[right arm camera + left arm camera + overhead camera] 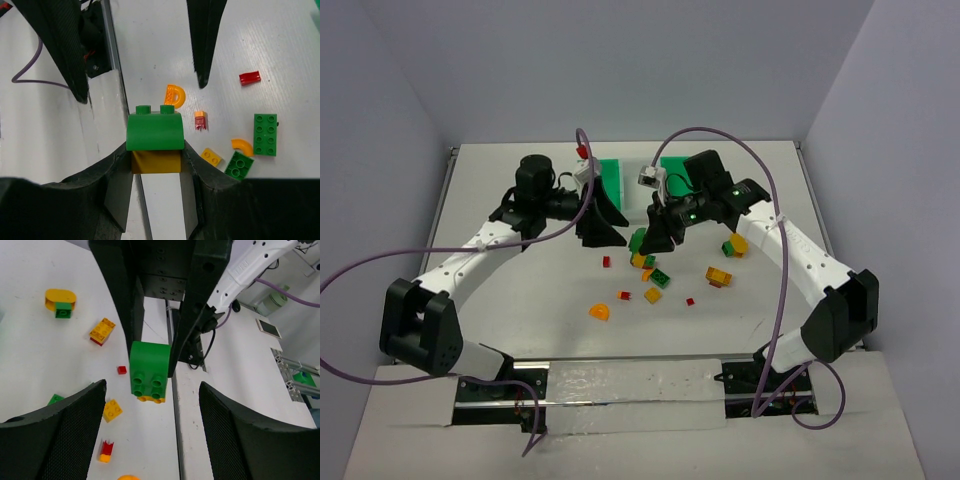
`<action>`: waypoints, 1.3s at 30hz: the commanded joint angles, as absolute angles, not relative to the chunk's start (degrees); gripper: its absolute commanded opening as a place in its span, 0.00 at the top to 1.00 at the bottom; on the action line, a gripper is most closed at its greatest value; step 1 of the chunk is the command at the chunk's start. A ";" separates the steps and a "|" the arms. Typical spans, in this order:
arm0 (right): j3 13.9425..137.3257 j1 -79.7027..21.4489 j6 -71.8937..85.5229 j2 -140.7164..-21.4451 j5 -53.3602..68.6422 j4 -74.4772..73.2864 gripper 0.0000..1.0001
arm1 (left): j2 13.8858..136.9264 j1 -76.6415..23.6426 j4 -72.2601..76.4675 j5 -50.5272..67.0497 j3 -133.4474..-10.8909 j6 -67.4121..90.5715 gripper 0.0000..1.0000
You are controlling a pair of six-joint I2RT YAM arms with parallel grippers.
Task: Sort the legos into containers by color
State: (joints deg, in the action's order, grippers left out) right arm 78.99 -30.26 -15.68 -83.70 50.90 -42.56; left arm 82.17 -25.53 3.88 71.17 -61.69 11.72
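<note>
My right gripper [155, 150] is shut on a stacked lego, a green curved brick [155, 132] over a yellow one, held well above the table. In the left wrist view that green brick [149, 371] hangs straight ahead between the right gripper's fingers. My left gripper [152, 440] faces it, open and empty, its fingers [202, 40] a short way from the brick. From above, both grippers [605, 238] [650, 238] meet in front of the green containers [610, 178] [675, 165]; the middle bin shows between the wrists.
Loose legos lie toward the near side: an orange half-disc [599, 312], a yellow brick [653, 295], a green brick [660, 278], an orange brick [718, 276], red bits [607, 262] [690, 301], and a green-yellow piece [733, 246]. Walls enclose the table.
</note>
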 commanded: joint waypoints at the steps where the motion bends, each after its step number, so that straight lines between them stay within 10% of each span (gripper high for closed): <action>1: 82.51 -31.48 -17.34 -81.97 52.42 -44.06 1.00 | 81.53 -27.00 2.27 73.42 -62.36 9.39 0.19; 8: 83.63 -32.56 -17.97 -82.40 52.21 -44.87 1.00 | 82.13 -28.04 2.86 72.11 -62.27 9.89 0.27; 21: 82.79 -32.74 -17.49 -82.05 50.53 -44.30 1.00 | 82.49 -27.86 3.82 72.12 -62.40 11.86 1.00; 34: 78.29 -24.60 -23.44 -80.94 49.15 -48.31 1.00 | 85.81 -14.40 -7.59 68.73 -68.54 1.87 1.00; 39: 80.31 -15.90 -20.63 -85.22 46.20 -45.90 1.00 | 93.10 -14.49 -6.66 41.20 -76.26 -1.61 1.00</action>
State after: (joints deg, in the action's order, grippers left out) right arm 78.38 -21.38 -21.94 -83.25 49.12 -47.46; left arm 88.71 -13.89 -6.09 62.74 -69.22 2.94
